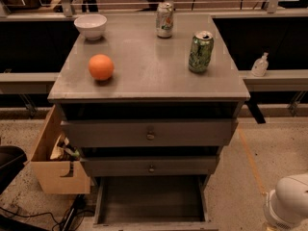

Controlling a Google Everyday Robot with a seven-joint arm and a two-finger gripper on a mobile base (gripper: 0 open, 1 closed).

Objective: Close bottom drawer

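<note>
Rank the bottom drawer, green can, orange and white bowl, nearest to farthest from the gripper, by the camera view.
1. bottom drawer, open, left of the gripper at lower right.
2. green can, cabinet top, right side.
3. orange, left side.
4. white bowl, far left corner.

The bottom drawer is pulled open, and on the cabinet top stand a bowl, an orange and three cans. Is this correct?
No: the camera view shows two cans, not three: a rear can and a green can. The bottom drawer is open; bowl and orange stand on the cabinet top. The gripper is in view, white, at lower right.
</note>
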